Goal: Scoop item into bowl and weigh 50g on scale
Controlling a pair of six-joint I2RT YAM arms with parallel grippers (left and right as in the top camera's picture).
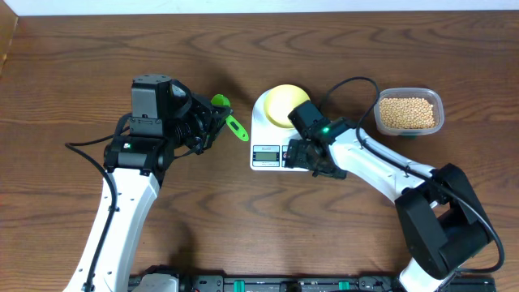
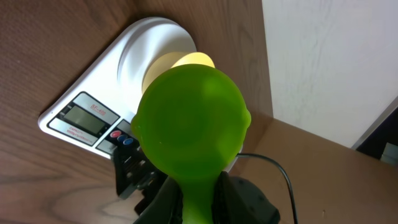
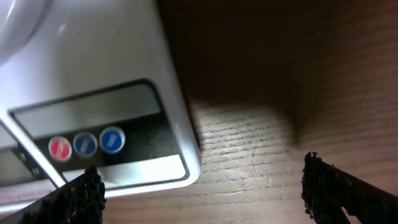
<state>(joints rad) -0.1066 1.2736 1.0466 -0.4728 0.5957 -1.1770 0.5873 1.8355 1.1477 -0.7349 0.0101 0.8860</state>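
The white scale (image 1: 272, 134) lies mid-table with the pale yellow bowl (image 1: 284, 101) on its platform. The tan beans (image 1: 407, 113) fill a clear container at the right. My left gripper (image 1: 212, 122) is shut on the handle of a green scoop (image 1: 229, 119), left of the scale; in the left wrist view the empty scoop (image 2: 189, 121) hides most of the bowl (image 2: 186, 60) on the scale (image 2: 99, 99). My right gripper (image 1: 312, 160) is open, low over the scale's front right corner; its wrist view shows the fingers (image 3: 208, 186) straddling that corner (image 3: 124, 93) by the red and blue buttons.
The clear plastic container (image 1: 438, 104) stands at the back right near the table's far edge. Black cables run from both arms. A pale wall rises beyond the table's far edge in the left wrist view.
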